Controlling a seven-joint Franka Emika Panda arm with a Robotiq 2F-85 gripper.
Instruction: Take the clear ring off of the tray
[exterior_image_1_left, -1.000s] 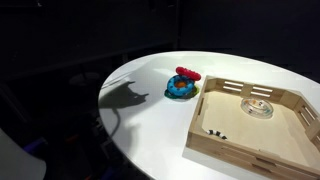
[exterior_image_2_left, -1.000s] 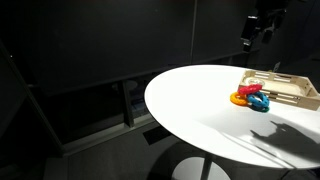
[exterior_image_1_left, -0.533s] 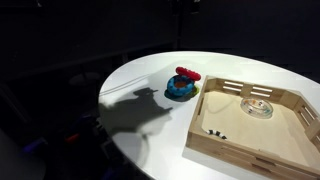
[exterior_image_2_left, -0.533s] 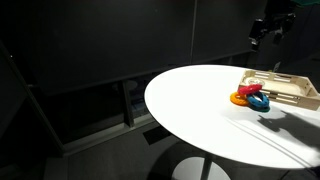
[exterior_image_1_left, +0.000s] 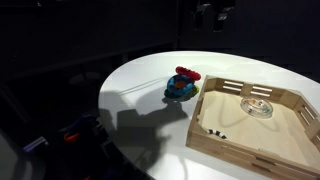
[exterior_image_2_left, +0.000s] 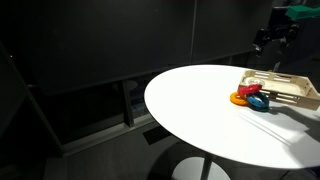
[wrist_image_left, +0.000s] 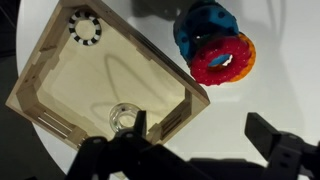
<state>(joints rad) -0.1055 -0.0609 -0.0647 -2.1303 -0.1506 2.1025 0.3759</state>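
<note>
The clear ring (exterior_image_1_left: 259, 107) lies inside the light wooden tray (exterior_image_1_left: 300, 135), near its far side. In the wrist view the ring (wrist_image_left: 124, 117) lies on the tray floor (wrist_image_left: 70, 80), close to my left finger. A black-and-white ring lies at one tray corner. My gripper (wrist_image_left: 205, 138) is open and empty. It hangs high above the table in both exterior views (exterior_image_1_left: 215, 12) (exterior_image_2_left: 272, 38), over the tray's corner nearest the toy. The tray (exterior_image_2_left: 287, 90) also shows at the table's far edge; the clear ring can be seen there, just behind the toy.
A stacking toy with red and blue rings (exterior_image_1_left: 182, 85) (exterior_image_2_left: 252, 97) (wrist_image_left: 215, 45) stands on the round white table (exterior_image_1_left: 140, 90) just outside the tray. The surroundings are dark. My arm's shadow (exterior_image_1_left: 140, 120) falls on the table.
My gripper has moved through the air toward the tray. Its shadow has slid across the table toward the toy. The ring, tray and toy have not moved.
</note>
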